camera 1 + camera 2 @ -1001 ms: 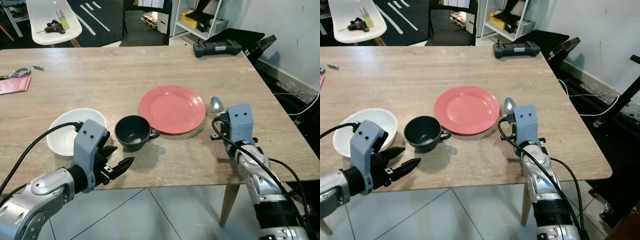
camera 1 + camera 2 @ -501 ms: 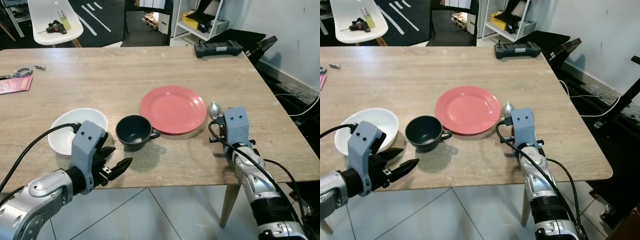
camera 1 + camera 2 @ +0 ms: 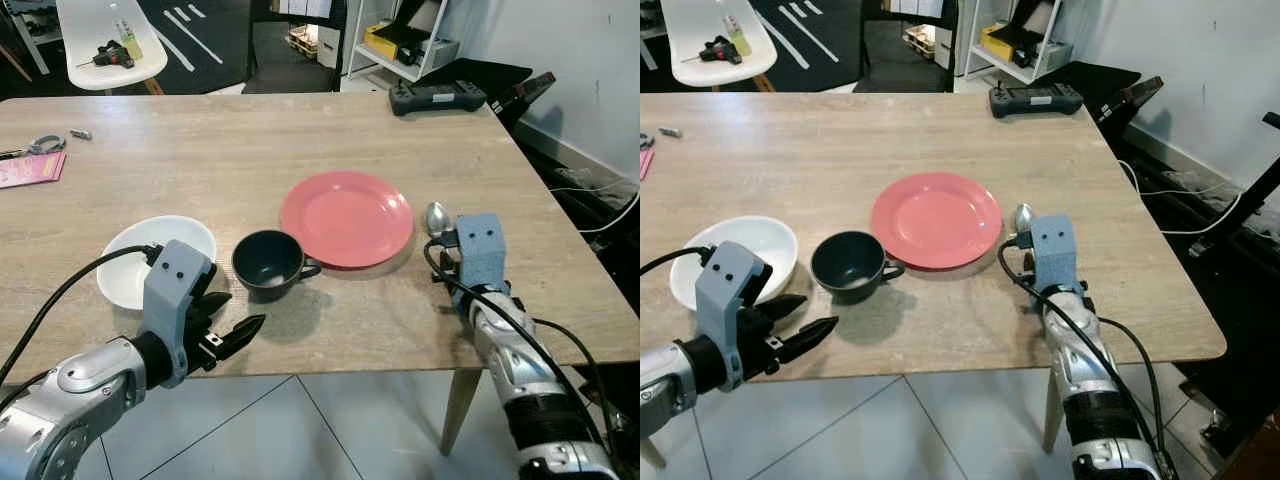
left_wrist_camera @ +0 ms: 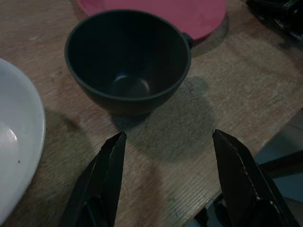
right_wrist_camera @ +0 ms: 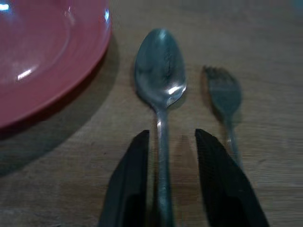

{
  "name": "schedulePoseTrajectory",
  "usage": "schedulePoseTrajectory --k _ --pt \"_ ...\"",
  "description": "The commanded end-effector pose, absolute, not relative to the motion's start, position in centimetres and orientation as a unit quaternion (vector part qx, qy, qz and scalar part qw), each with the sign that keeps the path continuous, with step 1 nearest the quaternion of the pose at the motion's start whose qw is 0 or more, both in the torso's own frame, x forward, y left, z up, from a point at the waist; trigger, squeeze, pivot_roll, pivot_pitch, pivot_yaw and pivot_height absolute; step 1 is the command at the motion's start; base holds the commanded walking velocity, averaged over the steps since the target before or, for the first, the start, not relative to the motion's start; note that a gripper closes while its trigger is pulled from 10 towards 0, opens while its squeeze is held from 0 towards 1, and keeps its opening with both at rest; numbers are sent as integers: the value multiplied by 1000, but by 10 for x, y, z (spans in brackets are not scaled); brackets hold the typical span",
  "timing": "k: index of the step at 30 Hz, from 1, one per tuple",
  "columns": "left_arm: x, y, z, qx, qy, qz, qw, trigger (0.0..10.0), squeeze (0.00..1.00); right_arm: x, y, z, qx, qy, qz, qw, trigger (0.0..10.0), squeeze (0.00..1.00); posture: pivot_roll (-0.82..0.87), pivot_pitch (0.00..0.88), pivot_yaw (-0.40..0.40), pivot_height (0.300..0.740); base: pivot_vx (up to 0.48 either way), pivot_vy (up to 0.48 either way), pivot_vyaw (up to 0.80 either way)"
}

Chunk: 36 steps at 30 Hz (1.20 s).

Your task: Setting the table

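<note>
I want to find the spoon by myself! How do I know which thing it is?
Find the big red plate on the wooden table. Right beside it, toward the robot's right hand, lies the spoon. It has a round shiny bowl, unlike the pronged fork next to it.

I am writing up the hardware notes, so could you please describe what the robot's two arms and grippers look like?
Both arms are silver metal with darker ribbed joint sections and a black cable looping along each. The left gripper has a blue-grey boxy housing with two small dark dots and long, black, pointed jaws. The right gripper has the same blue-grey block with two dots; its black jaws look flat and ridged on the inner faces.
</note>
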<state>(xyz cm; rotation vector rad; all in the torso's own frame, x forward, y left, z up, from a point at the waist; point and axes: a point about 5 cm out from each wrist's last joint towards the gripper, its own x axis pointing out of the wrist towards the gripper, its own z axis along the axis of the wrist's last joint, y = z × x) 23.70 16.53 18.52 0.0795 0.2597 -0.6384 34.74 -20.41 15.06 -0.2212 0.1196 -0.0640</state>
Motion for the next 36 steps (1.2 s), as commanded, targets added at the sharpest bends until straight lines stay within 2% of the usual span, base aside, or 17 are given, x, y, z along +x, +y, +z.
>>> schedulePoseTrajectory --k 1,3,4,5,6,8,13,15,19,24,32,36 --pt "235 167 184 41 134 -310 940 10000 0 343 -206 159 -101 47 -37 993 10000 1000 65 87 81 740 0 0 0" --pt "234 167 184 41 134 -310 940 10000 0 339 -204 172 -98 23 -36 994 10000 1000 64 88 80 740 0 0 0" --pt "234 167 184 41 134 -310 940 10000 0 336 -202 184 -93 0 -35 995 10000 635 63 88 81 740 0 0 0" --pt "234 167 184 41 134 -310 940 10000 0 336 -202 184 -93 0 -35 995 10000 635 63 88 81 740 0 0 0" --pt "234 167 184 41 134 -310 940 10000 0 333 -201 196 -83 -25 -36 996 10000 0 63 88 81 740 0 0 0" --pt "235 166 184 41 134 -312 940 10000 0 320 -192 243 3 -128 -7 992 10000 0 57 87 83 740 0 0 0" --pt "237 165 184 42 130 -312 940 10000 0 312 -186 264 68 -180 7 981 10000 0 44 85 82 740 0 0 0" --pt "249 163 188 39 104 -284 952 10000 0 306 -175 251 100 -171 -3 980 10000 0 38 82 77 740 0 0 0" --pt "253 161 190 38 92 -273 957 10000 0 302 -166 236 100 -150 0 984 10000 0 37 80 71 740 0 0 0" --pt "252 159 195 64 59 -267 960 10000 0 288 -141 204 98 -94 28 990 10000 0 35 75 64 740 0 0 0" --pt "256 153 206 75 10 -260 963 10000 0 290 -141 209 87 -104 28 990 10000 0 33 69 61 740 0 0 0" --pt "261 147 211 125 -21 -259 958 10000 0 294 -149 215 86 -122 12 989 10000 0 31 58 60 740 0 0 0"
